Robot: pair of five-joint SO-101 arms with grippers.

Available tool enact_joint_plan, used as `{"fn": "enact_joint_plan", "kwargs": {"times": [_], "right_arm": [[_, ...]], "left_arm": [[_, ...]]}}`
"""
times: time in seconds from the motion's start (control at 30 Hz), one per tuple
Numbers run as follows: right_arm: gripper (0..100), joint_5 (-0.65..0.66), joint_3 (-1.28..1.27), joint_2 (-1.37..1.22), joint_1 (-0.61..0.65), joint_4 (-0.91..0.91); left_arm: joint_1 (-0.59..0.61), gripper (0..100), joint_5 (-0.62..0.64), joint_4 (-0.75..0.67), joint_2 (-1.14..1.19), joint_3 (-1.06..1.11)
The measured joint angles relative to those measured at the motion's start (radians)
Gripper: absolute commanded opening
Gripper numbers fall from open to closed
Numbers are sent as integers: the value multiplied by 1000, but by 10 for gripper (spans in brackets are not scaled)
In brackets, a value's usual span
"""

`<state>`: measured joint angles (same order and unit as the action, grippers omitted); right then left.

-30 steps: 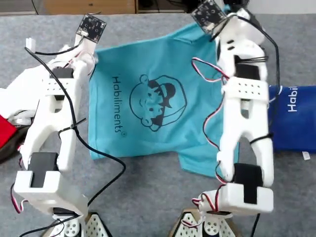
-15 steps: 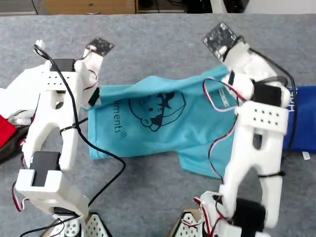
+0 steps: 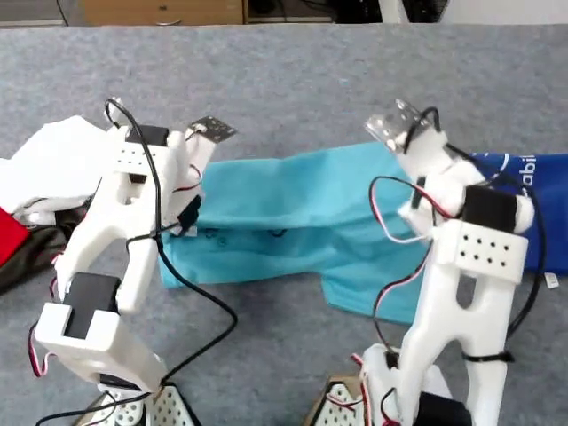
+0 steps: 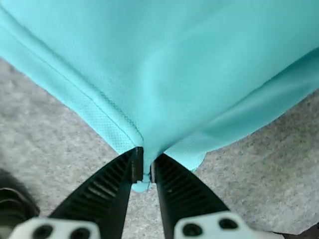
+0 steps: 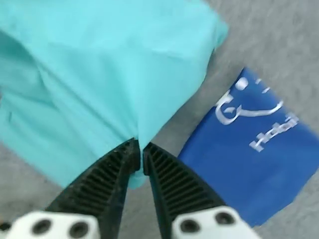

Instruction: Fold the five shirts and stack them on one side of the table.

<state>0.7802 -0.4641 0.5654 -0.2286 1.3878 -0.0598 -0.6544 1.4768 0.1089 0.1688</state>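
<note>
**Both grippers clamped on the teal shirt**

The teal shirt (image 3: 302, 209) lay across the middle of the table (image 3: 293, 89), between the two arms, and it was doubled over on itself. In the left wrist view a fold of its cloth went straight into the tips of the left gripper (image 4: 143, 168), and the rest spread away from the fingers. In the right wrist view the cloth ran in the same way into the right gripper (image 5: 139, 152). A blue shirt (image 5: 259, 159) lay just beside it on the table.

The fold hid almost all of the print on the teal shirt. In the high view the arms covered both places of the grip. The blue shirt was cut off by the edge of the view. A white shirt (image 3: 53, 164) lay beside the left arm, partly behind it.

Both pairs of fingers were pressed together on the teal cloth, and only this cloth filled the thin gap between them.
</note>
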Motion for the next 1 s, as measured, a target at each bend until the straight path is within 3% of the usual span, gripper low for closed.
{"fn": "enact_joint_plan", "kwargs": {"times": [0.43, 0.67, 1.0], "right_arm": [[3, 0, -109, 94, 0, 215], [3, 0, -262, 190, -3, 195], [3, 95, -319, 206, -167, 75]], "left_arm": [[55, 19, -52, 0, 0, 0], [57, 19, -66, 0, 0, 44], [57, 21, -117, 0, 0, 138]]}}
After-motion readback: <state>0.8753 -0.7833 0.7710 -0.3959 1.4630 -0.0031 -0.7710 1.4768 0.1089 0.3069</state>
